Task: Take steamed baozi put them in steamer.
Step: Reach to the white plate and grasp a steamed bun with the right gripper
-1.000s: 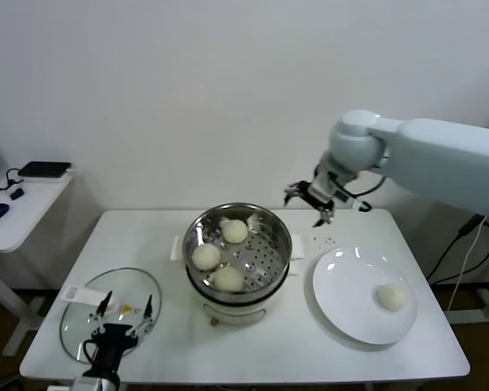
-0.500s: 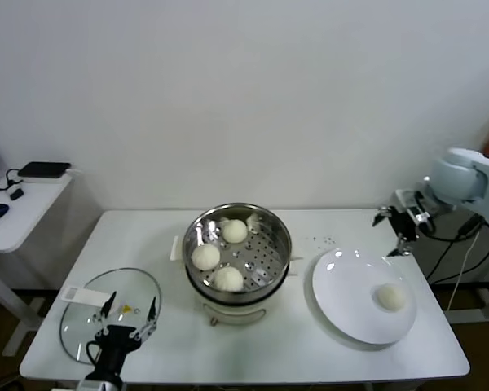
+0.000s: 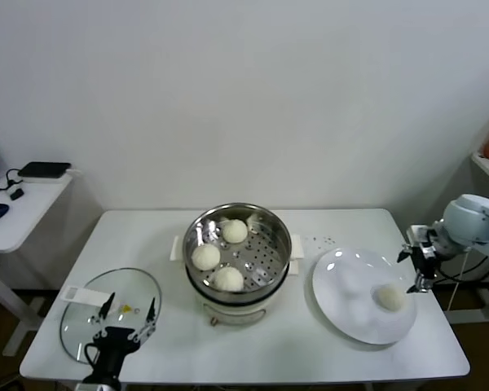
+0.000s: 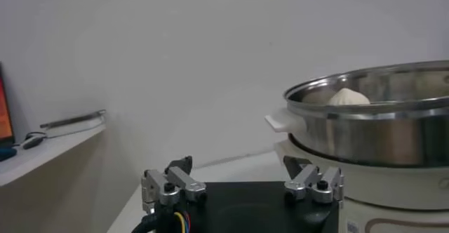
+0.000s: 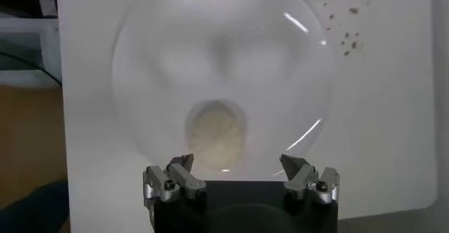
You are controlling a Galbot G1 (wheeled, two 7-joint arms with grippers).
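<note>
The steel steamer (image 3: 265,273) stands mid-table with three off-white baozi on its perforated tray, one at the back (image 3: 235,230), one to the left (image 3: 205,257) and one in front (image 3: 227,278). A fourth baozi (image 3: 391,297) lies alone on the white plate (image 3: 346,293). My right gripper (image 3: 418,265) hovers open at the plate's right rim, just beyond that baozi. In the right wrist view the baozi (image 5: 216,132) lies ahead of the spread gripper (image 5: 238,164), nothing between the fingers. My left gripper (image 3: 126,314) rests open at the front left; its wrist view shows the steamer (image 4: 379,136).
A round glass lid (image 3: 110,314) lies flat at the table's front left, under the left gripper. Dark specks (image 3: 324,240) dot the table between steamer and plate. A low side table (image 3: 16,212) with small devices stands to the left. The table's right edge is close to the plate.
My right arm has swung from behind the steamer out to the right and down to the plate's right rim, staying open. The left gripper, baozi and steamer have not moved.
</note>
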